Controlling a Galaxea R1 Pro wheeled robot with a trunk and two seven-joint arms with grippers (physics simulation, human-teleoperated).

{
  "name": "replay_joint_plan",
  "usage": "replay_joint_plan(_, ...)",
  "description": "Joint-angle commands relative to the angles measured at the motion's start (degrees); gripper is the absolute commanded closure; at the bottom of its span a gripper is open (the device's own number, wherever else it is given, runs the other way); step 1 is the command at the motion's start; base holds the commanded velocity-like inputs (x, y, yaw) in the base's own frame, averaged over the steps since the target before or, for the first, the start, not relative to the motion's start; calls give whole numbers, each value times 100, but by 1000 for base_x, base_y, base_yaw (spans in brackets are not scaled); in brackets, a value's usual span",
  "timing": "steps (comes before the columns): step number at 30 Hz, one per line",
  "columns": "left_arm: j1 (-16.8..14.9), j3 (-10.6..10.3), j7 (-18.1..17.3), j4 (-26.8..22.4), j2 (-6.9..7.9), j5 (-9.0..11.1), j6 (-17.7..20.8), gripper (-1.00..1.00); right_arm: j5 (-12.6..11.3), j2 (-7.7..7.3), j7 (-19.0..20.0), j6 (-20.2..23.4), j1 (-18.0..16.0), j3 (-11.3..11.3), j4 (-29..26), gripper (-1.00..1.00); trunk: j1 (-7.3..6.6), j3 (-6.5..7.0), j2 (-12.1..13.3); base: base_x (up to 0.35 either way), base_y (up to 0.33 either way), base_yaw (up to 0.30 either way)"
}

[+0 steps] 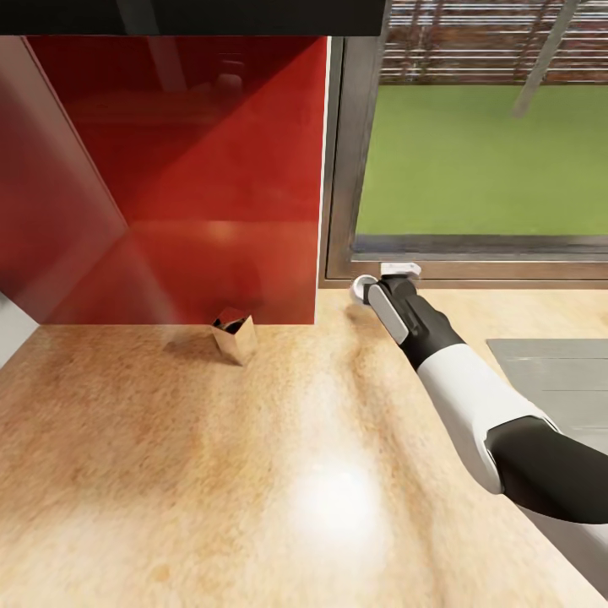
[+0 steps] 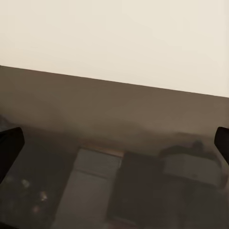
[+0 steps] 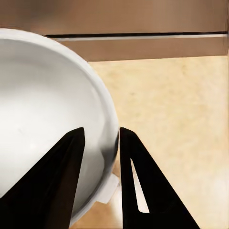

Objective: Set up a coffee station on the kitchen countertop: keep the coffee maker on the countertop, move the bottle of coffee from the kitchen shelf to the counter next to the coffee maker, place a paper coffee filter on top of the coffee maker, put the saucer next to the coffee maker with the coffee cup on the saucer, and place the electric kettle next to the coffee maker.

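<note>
My right gripper (image 1: pixel 382 289) reaches to the far edge of the kitchen countertop (image 1: pixel 253 473), just under the window sill. It is shut on the wall of the white coffee cup (image 1: pixel 363 289). In the right wrist view the cup (image 3: pixel 47 119) is seen from above, one dark finger (image 3: pixel 62 176) inside the rim and the other outside, with a small white handle stub below. The cup sits at counter level. My left gripper (image 2: pixel 114 143) is open, its fingertips (image 2: pixel 9 148) at the frame's sides, facing a dark glossy surface with nothing between them.
A red glossy backsplash (image 1: pixel 169 186) rises behind the counter at the left. A window (image 1: pixel 481 152) with green lawn beyond is at the right. A small shiny metal object (image 1: pixel 234 333) stands on the counter by the backsplash. The steel sink (image 1: pixel 549 371) is inset at the right.
</note>
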Motion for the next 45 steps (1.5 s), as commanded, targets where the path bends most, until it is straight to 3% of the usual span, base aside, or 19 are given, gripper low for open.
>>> replay_joint_plan(1,1,-17,12,-7,-2,46,18,-100,-70,-4,-52,10,-5,24,-58,100,3,-7,-7,0,0,0)
replay_joint_plan(14,-6,-25,41,-9,-41,45,151,-100,-68,-6,-67,15,-4,18,-164,100,3,-7,-7,-244,0,0)
replay_joint_plan(23,-7,-31,51,-18,-32,46,202,-100,-51,-26,-79,23,51,9,-176,100,3,58,-7,-337,0,-182)
replay_joint_plan(27,-7,-16,52,-28,-33,51,202,-100,-51,-204,-79,14,191,9,-176,100,3,88,-7,-331,0,-194)
replay_joint_plan(31,-9,11,57,-46,-37,54,195,-100,-66,-525,-79,4,347,9,-172,100,3,118,-7,-132,0,-194)
replay_joint_plan(37,-30,18,71,-74,-54,50,179,-100,-72,-660,-79,-59,548,9,-182,100,3,163,-7,-20,0,-194)
replay_joint_plan(43,-62,26,63,-79,-58,58,196,-100,-81,-654,-79,-713,984,17,-397,100,3,208,-7,-2,0,-194)
replay_joint_plan(44,-68,28,62,-79,-64,62,199,-100,-82,-654,-79,-875,1489,18,-1001,100,3,215,-7,0,0,-195)
replay_joint_plan(45,-68,28,61,-79,-65,63,199,-100,-80,-651,-79,-886,1636,18,-1185,100,3,222,-7,0,0,-195)
